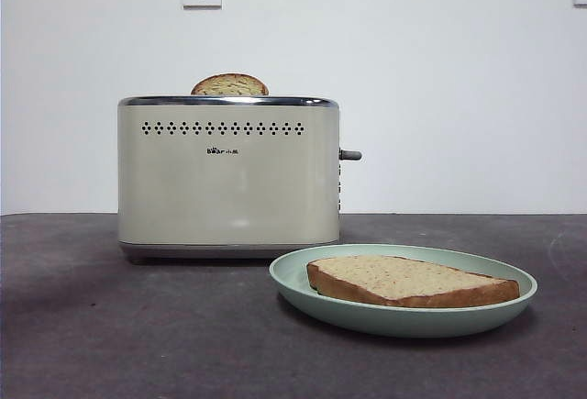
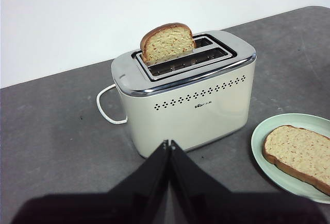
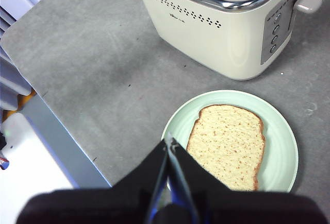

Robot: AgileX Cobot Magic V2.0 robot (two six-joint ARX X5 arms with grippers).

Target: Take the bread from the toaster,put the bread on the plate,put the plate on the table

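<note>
Pincers first, operator: your left pincer (image 2: pixel 168 144) sits at the lower centre of its wrist frame, jaws pressed together on nothing, aimed at the toaster's face. Your right pincer (image 3: pixel 169 144) is likewise closed and empty, low in its frame, hovering above the near edge of the plate. Neither shows in the front view, so both read as parked clear of the work.

Item: plate (image 1: pixel 303 280), pale green, lower right of the front frame, resting flat on the bench (image 1: pixel 92 326) just in front of the toaster's lever end, apart from it.

Item: bread (image 1: pixel 408 280), large speckled slice, lying flat inside the plate, crust within the rim. That placement does not make delivery complete: slice on plate, plate on bench, but another slice still in the toaster.

Item: toaster (image 1: pixel 229 179), cream with chrome rim, centre-left of the front frame, grey lever (image 1: pixel 350 154) on its right side, white cord (image 2: pixel 105 108) looping behind.

Item: second slice (image 1: pixel 229 85), smaller domed top, standing upright in a slot, poking above the rim. It is part of this job.

Assessment: task is not finished; nothing looks at risk of tipping.
</note>
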